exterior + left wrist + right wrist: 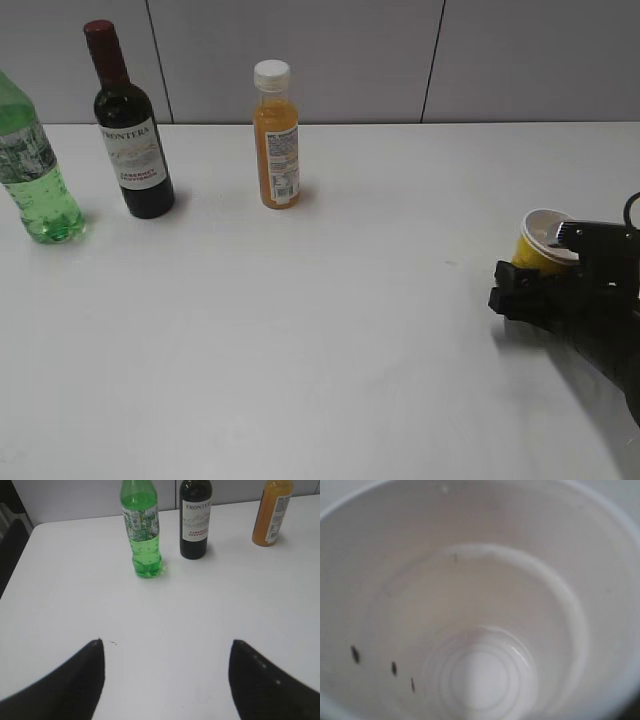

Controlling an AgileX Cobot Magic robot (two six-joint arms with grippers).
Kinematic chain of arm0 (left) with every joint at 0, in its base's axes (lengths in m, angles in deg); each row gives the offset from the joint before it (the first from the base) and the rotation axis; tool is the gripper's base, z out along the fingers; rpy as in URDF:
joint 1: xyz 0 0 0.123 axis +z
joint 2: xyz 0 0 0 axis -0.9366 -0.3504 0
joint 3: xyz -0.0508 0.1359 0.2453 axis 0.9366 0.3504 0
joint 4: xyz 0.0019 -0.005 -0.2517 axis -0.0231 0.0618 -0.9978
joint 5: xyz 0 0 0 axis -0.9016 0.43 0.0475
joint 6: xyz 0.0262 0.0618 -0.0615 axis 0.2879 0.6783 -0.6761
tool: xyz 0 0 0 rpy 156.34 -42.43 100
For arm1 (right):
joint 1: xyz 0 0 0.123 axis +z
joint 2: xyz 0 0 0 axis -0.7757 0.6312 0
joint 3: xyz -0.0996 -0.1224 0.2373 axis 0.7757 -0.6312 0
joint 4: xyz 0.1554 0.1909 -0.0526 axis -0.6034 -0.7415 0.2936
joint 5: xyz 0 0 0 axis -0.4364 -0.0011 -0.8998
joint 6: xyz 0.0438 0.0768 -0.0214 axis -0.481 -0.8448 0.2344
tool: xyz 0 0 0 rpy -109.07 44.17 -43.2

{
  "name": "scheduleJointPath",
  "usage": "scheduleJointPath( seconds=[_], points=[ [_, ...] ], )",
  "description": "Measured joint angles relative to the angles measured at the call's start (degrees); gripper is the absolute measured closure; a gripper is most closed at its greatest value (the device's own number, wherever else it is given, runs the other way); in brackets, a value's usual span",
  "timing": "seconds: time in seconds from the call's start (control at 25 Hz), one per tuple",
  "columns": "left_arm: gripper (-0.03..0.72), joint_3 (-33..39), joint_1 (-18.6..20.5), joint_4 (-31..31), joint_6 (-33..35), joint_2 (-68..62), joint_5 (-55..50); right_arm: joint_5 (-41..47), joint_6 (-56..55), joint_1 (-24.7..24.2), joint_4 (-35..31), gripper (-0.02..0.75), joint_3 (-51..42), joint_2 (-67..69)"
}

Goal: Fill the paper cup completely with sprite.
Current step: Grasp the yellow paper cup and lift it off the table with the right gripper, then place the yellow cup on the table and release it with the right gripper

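The yellow paper cup [541,245] is at the right edge of the exterior view, tilted, with my right gripper [538,272] closing around it. Its white inside [480,605] fills the right wrist view, with a few dark specks on the wall and no liquid visible. The fingers are hidden there. The green sprite bottle [35,175] stands at the far left and holds clear fizzy liquid. In the left wrist view the sprite bottle [142,535] stands well ahead of my left gripper [165,655], which is open and empty over the bare table.
A dark wine bottle [130,130] stands right of the sprite, also in the left wrist view [195,520]. An orange juice bottle [276,140] stands further right, also in the left wrist view [271,512]. The white table [300,330] ends at a grey wall.
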Motion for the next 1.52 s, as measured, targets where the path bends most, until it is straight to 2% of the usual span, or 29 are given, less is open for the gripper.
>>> scheduleJointPath(
  seconds=[0.08, 0.32, 0.6, 0.76, 1.12, 1.28, 1.4, 1.52],
  points=[
    [0.098, 0.0, 0.0, 0.0, 0.0, 0.0, 0.0, 0.0, 0.0, 0.0, 0.0, 0.271, 0.0, 0.0],
    [0.098, 0.0, 0.0, 0.0, 0.0, 0.0, 0.0, 0.0, 0.0, 0.0, 1.0, 0.271, 0.0, 0.0],
    [0.098, 0.0, 0.0, 0.0, 0.0, 0.0, 0.0, 0.6, 0.7, 0.0, 6.5, 0.271, -0.5, -2.9],
    [0.098, 0.0, 0.0, 0.0, 0.0, 0.0, 0.0, 0.6, 1.1, 0.0, 14.8, 0.271, -0.1, -4.5],
    [0.098, 0.0, 0.0, 0.0, 0.0, 0.0, 0.0, 0.6, 0.1, 0.0, 44.9, 0.271, 8.9, -4.6],
    [0.098, 0.0, 0.0, 0.0, 0.0, 0.0, 0.0, 1.5, -3.3, 1.6, 56.2, 0.271, 14.1, -4.7],
    [0.098, 0.0, 0.0, 0.0, 0.0, 0.0, 0.0, 4.3, -3.9, 4.7, 59.9, 0.271, 17.3, -4.7],
    [0.098, 0.0, 0.0, 0.0, 0.0, 0.0, 0.0, 7.7, -4.8, 7.9, 61.0, 0.271, 20.3, -4.3]
  ],
)
